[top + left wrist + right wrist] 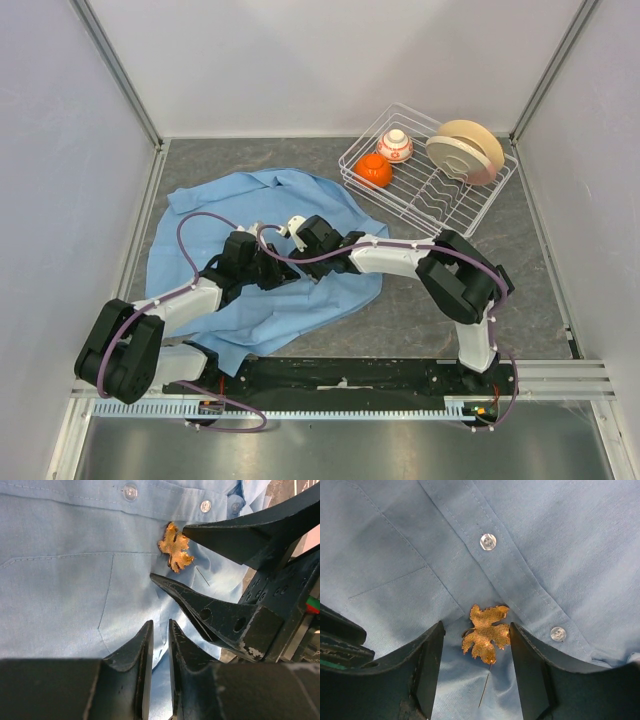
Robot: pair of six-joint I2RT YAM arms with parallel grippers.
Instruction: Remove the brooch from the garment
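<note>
The garment [200, 240] is a light blue button-up shirt spread on the table's left half. The brooch [486, 632] is a small orange-gold, leaf-shaped pin beside the button placket, with its thin needle [485, 690] lying on the cloth below it. My right gripper [476, 627] is open, one finger on each side of the brooch and close to it. My left gripper [160, 630] is nearly shut and empty, above the shirt [75, 590] near the brooch [175, 547]. In the top view the two grippers meet over the shirt's middle and hide the brooch.
A white wire dish rack [430, 200] stands at the back right, holding an orange bowl [374, 171], a patterned bowl [396, 146] and a beige plate [468, 150]. Walls enclose the table on three sides.
</note>
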